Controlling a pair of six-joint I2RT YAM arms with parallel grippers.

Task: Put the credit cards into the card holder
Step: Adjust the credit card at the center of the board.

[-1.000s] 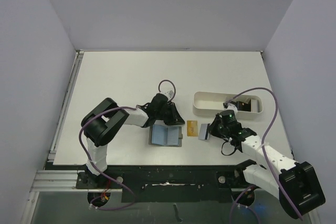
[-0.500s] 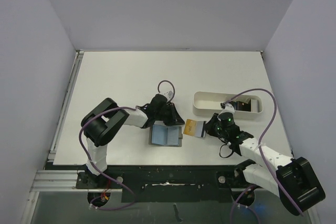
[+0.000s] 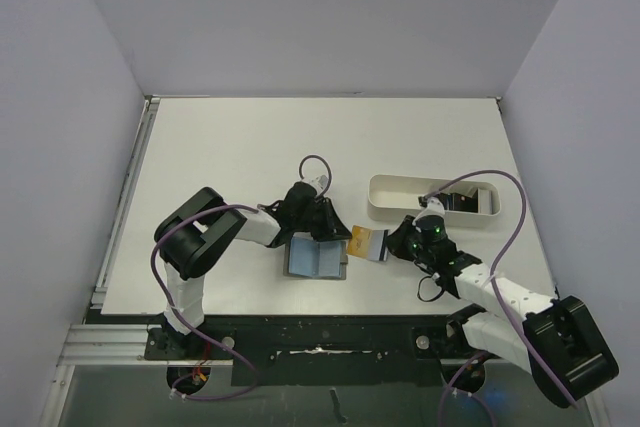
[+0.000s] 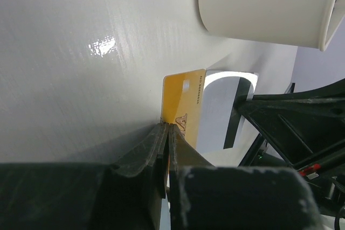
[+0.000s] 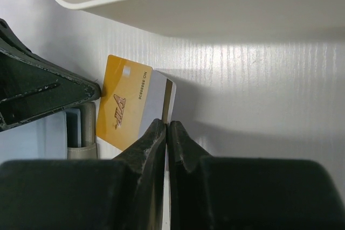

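The card holder [image 3: 312, 259] lies open on the table, light blue lining up; its olive edge [image 5: 89, 127] shows in the right wrist view. Just right of it lies a gold credit card [image 3: 361, 239] [image 4: 180, 100] [image 5: 121, 111]. My right gripper [image 3: 392, 246] [image 5: 168, 125] is shut on a pale grey credit card [image 3: 376, 247] [image 4: 215, 106] [image 5: 156, 100] with a dark stripe, which is partly under the gold card's right side. My left gripper [image 3: 338, 230] [image 4: 167, 127] is shut, its tips against the gold card's left edge, over the holder's upper right corner.
A white oblong tray [image 3: 432, 202] [image 4: 269, 9] [image 5: 215, 4] stands just behind the right gripper, with a dark card [image 3: 462, 203] in its right end. Both arms' cables loop above the table near the cards.
My right gripper has carried the grey card leftward, from beside the gold card to partly under it. The left gripper has hardly moved.
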